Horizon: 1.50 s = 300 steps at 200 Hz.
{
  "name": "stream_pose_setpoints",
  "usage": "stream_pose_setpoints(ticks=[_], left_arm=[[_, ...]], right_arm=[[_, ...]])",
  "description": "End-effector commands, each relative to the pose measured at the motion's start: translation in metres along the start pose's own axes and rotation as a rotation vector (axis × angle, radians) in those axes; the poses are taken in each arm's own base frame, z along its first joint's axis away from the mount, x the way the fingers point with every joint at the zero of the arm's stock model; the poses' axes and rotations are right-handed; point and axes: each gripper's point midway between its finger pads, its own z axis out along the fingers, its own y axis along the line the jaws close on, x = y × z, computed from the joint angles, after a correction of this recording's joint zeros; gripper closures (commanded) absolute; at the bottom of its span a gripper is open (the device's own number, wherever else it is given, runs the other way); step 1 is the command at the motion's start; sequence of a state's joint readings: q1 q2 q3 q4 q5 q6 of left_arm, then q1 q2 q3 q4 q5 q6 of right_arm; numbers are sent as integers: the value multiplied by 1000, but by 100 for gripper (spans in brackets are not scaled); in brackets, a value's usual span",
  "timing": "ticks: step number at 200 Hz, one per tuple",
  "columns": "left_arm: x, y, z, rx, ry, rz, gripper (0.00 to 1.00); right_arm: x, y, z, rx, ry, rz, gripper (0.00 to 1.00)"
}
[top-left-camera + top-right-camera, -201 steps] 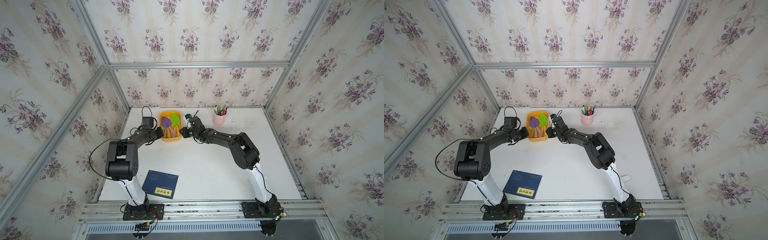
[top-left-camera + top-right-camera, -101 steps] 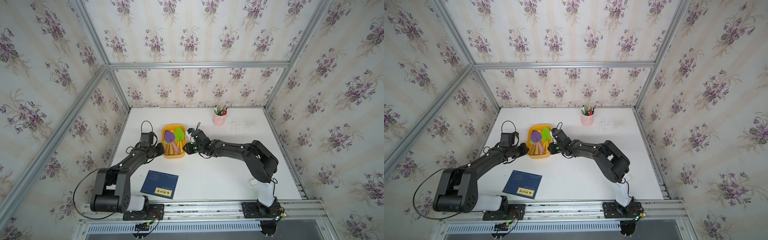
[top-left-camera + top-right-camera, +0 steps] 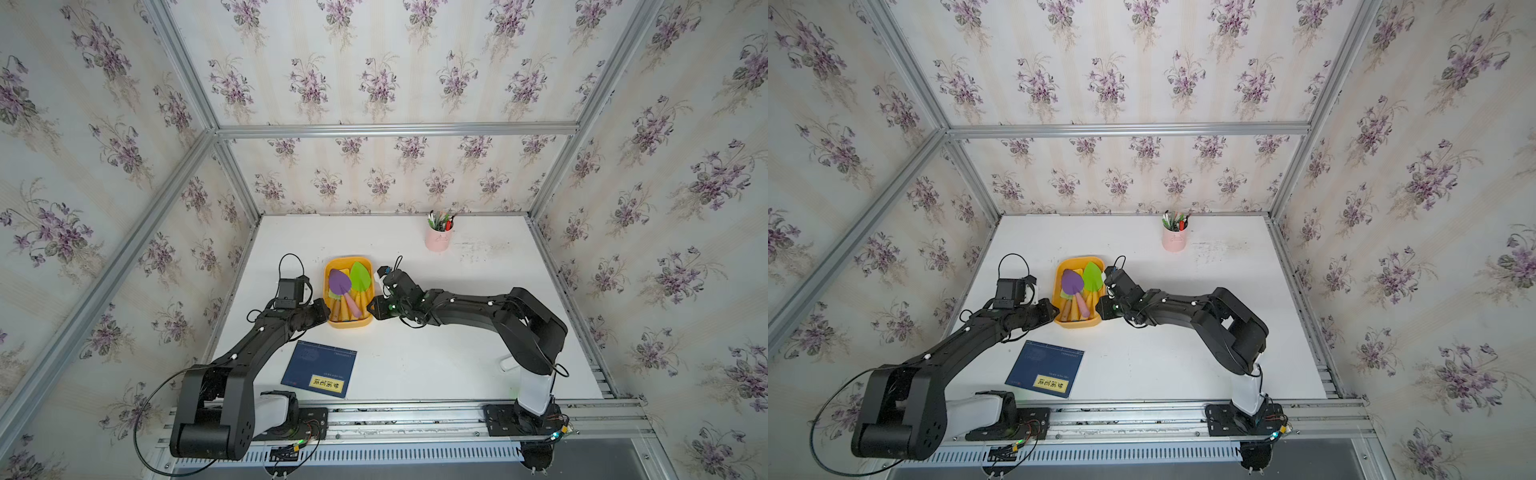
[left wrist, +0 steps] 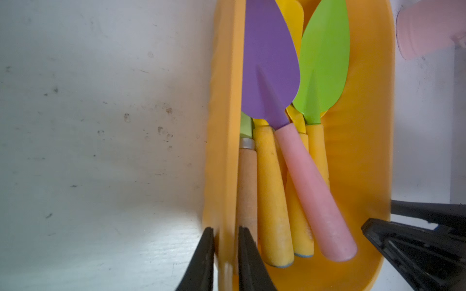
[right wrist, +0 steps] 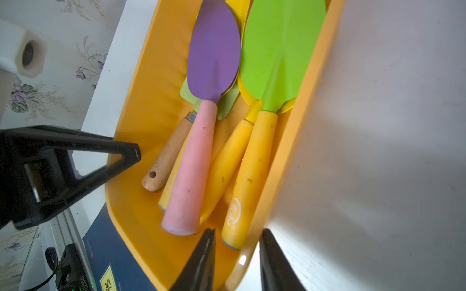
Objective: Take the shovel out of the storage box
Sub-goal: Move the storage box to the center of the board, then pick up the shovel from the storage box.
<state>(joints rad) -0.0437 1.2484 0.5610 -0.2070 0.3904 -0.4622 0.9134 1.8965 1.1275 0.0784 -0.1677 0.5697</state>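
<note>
Top views, storage box: the yellow-orange storage box [image 3: 351,325] stands on the white table [image 3: 436,353] between the two arms, near the blue booklet [image 3: 319,368] and well apart from the pink pen cup [image 3: 437,240]
Top views, shovels: the purple shovel [image 3: 340,281] and the green shovel [image 3: 360,276] lie inside the box, blades toward the far end; nothing is lifted out yet
Top views, grippers: the left gripper [image 3: 322,309] and the right gripper [image 3: 371,309] meet the box at its near end, one on each long side; the jaws are too small here to read
Left wrist, left gripper [image 4: 224,230]: clenched on one long wall of the storage box [image 4: 363,126], one finger [image 4: 205,257] outside and one inside, with no gap to see
Left wrist, shovels: the purple shovel [image 4: 269,63], with a pink handle, lies on top and crosses the yellow handles; a wooden-handled tool [image 4: 247,189] lies against the gripped wall
Right wrist, right gripper [image 5: 237,233]: the jaws stand apart around the opposite long wall; light shows beside the wall, so it seems released, though the edge is blurred
Right wrist, green shovel [image 5: 280,50]: its yellow handle ends just beside the inner finger
Risk, box: only one side seems clamped, so I judge that a pull on a handle may turn or tip the box
Risk, shovels: the handles overlap, so lifting one may drag its neighbours out
Risk, right jaws: closing where they stand would catch the wall and not a handle
</note>
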Motion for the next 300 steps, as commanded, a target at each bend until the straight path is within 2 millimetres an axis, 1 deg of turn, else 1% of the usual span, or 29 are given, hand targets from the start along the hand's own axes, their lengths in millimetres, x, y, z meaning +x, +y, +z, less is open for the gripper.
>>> stream_pose_setpoints(ticks=[1, 14, 28, 41, 47, 66, 74, 78, 87, 89, 92, 103, 120, 130, 151, 180, 218, 257, 281, 300], left_arm=[[3, 2, -6, -21, 9, 12, 80], [3, 1, -7, -17, 14, 14, 77], [4, 1, -6, -15, 23, 12, 76], [5, 1, -5, -18, 30, 9, 68], [6, 2, -6, -21, 31, 12, 64], [5, 4, -12, -36, 16, 18, 58], [4, 2, -16, -32, 6, 23, 51], [2, 5, -19, -54, -10, 21, 47], [-1, 2, -24, -36, -31, 14, 46], [-3, 1, -25, -33, -37, 10, 42], [-4, 1, -26, -30, -45, 7, 41], [-7, -11, -29, 33, -55, -10, 39], [-11, -23, -31, 108, -59, -40, 37], [-15, -24, -32, 116, -68, -42, 37], [-20, -22, -30, 131, -69, -61, 37], [-24, -17, -23, 139, -53, -74, 37], [-24, -13, -15, 132, -46, -72, 39], [-23, -13, -12, 140, -49, -79, 39], [-22, -12, -11, 134, -43, -79, 39], [-22, -12, -11, 134, -46, -81, 39]], right_arm=[[8, -3, -2, 30, 31, 9, 61], [5, -5, -2, 54, 29, 6, 55], [1, -7, -4, 76, 24, -2, 51], [-2, -8, -10, 95, 11, -5, 47], [-5, -7, -15, 102, 0, -9, 47], [-16, -6, -35, 136, -42, -27, 43], [-23, -1, -42, 151, -53, -52, 43], [-26, 3, -45, 154, -53, -70, 43], [-32, 13, -47, 146, -47, -117, 43], [-34, 16, -47, 143, -45, -127, 43], [-35, 20, -47, 139, -40, -144, 44], [-37, 30, -40, 136, -7, -196, 45], [-38, 38, -21, 141, 65, -239, 46], [-38, 43, -11, 151, 97, -265, 45], [-38, 49, 7, 164, 148, -296, 42], [-35, 43, 28, 199, 190, -321, 41], [-30, 35, 48, 225, 226, -330, 45], [-29, 32, 60, 238, 244, -327, 50], [-27, 28, 64, 252, 255, -323, 54], [-26, 23, 66, 271, 259, -306, 59]])
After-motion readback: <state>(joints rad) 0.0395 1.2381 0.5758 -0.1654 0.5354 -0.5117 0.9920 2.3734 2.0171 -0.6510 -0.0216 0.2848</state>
